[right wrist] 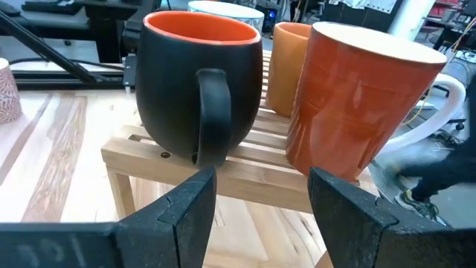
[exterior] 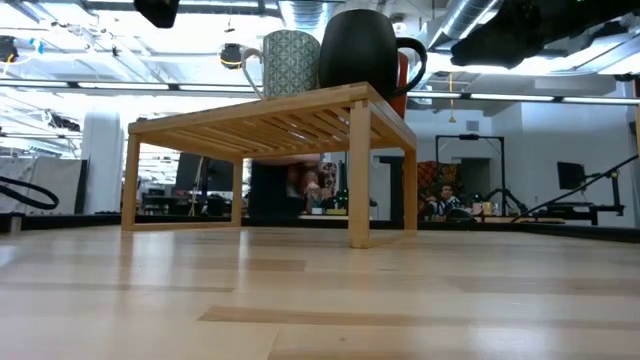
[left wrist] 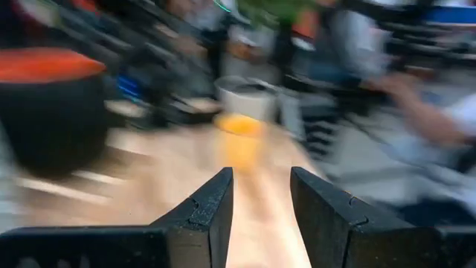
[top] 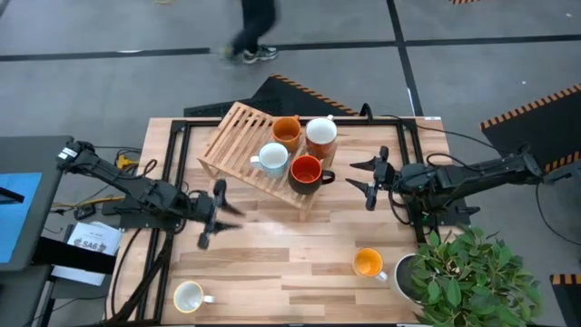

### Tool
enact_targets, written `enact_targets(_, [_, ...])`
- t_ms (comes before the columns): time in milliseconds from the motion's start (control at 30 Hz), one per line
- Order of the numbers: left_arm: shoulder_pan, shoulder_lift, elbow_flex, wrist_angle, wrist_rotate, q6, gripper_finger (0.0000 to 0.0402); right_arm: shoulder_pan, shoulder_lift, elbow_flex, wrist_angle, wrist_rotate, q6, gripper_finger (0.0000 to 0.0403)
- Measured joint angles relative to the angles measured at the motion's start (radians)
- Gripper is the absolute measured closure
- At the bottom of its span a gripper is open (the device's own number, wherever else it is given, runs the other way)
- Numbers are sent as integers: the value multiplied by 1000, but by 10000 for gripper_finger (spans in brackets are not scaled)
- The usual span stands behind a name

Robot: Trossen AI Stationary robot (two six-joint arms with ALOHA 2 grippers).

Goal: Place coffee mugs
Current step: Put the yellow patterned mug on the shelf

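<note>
Four mugs stand upright on a slatted wooden rack [top: 243, 136]: brownish-orange [top: 286, 132], terracotta with white inside [top: 320, 138], pale blue-grey [top: 272, 159], and dark with red inside [top: 307, 171]. A bright orange-yellow mug [top: 368, 263] and a cream-white mug [top: 188, 296] stand on the table. My right gripper [top: 361, 177] is open and empty, level just right of the rack; it faces the dark mug's handle [right wrist: 212, 112] and the terracotta mug [right wrist: 357, 104]. My left gripper [top: 218, 216] is open and empty above the table, in front of the rack's left part; its view is blurred.
A white pot with a green leafy plant [top: 463, 272] stands at the near right corner, close to the orange-yellow mug. The rack stands on legs [exterior: 358, 170] with open room beneath. Bare tabletop [top: 290, 245] lies between the orange-yellow mug and the cream-white mug.
</note>
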Motion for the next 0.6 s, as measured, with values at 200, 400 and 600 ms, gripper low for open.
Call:
enact_targets(200, [-147, 147, 234, -411, 31, -255, 281, 0, -2, 0, 3, 0, -3, 163])
enact_targets(400, [-338, 427, 545, -785, -65, -525, 281, 0, -2, -1, 2, 0, -4, 163])
enact_targets(600, [-453, 715, 886, -1325, -63, -784, 281, 0, -2, -1, 2, 0, -6, 163])
